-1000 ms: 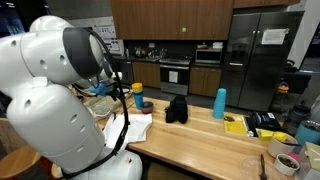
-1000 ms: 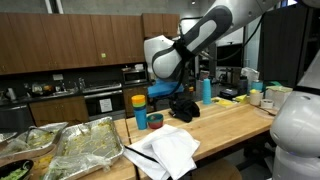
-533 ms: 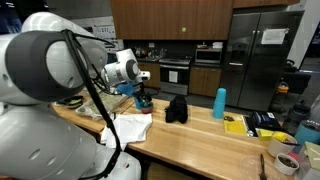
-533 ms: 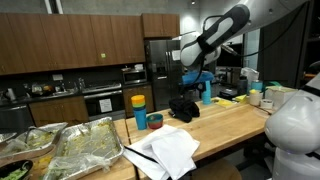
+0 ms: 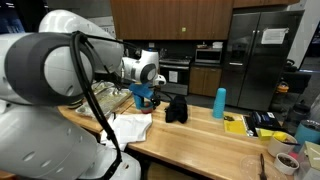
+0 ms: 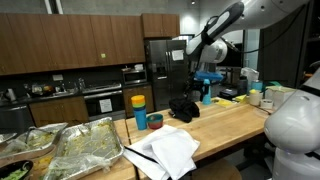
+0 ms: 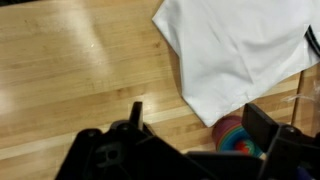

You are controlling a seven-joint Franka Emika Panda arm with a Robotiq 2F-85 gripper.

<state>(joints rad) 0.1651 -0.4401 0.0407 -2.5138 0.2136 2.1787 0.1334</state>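
Your tool [image 7: 195, 110] is wide open and holds nothing, near the white cloth [image 7: 240, 50] on the worktop [image 7: 70, 70]. It half hides a rainbow-coloured thing [image 7: 233, 133], and the paper [image 5: 274, 37] on the fridge [image 5: 250, 70] is too small to read.

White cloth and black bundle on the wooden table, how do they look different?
The white cloth lies spread out and nearly flat; the black crumpled bundle is bunched into a lump that stands higher. The white cloth covers more of the wooden table than the black bundle does. The white cloth sits by the table's edge, the black bundle by its far edge. Both look soft, and both rest on the table with nothing holding them.
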